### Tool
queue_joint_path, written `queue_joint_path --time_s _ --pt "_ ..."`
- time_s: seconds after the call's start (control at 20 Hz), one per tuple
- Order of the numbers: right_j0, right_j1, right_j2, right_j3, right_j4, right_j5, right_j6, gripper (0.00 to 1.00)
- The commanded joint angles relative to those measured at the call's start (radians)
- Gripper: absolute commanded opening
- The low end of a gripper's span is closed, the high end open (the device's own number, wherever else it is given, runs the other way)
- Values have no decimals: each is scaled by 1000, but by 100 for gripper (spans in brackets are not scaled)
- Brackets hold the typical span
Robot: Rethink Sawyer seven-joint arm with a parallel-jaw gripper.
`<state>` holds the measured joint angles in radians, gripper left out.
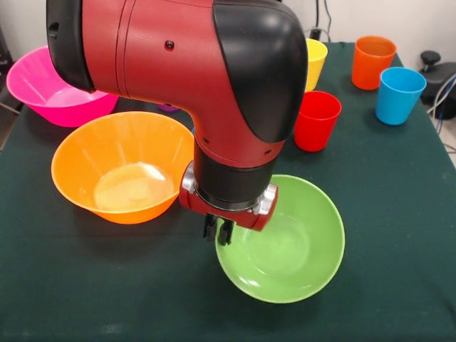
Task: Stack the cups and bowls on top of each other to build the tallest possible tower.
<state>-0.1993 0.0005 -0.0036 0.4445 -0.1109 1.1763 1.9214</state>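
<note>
Gripper (219, 233): jaws nearly together at green bowl's (292, 249) left rim; a grip cannot be told.
Green bowl: upright, mouth up, on desk (85, 285).

A dark green cloth (85, 285) covers the table. At its far right corner sits a black object with a round knob (432, 58), light cables (443, 96) trailing beside it. A pale wall (420, 21) stands behind.
</note>
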Motion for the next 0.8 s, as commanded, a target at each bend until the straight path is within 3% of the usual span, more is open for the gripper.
queue_joint_path --time_s 0.05,0.8 --pt "-16 16 82 119 -40 -56 -267 0" --pt "-11 -140 71 349 -21 -81 -209 0"
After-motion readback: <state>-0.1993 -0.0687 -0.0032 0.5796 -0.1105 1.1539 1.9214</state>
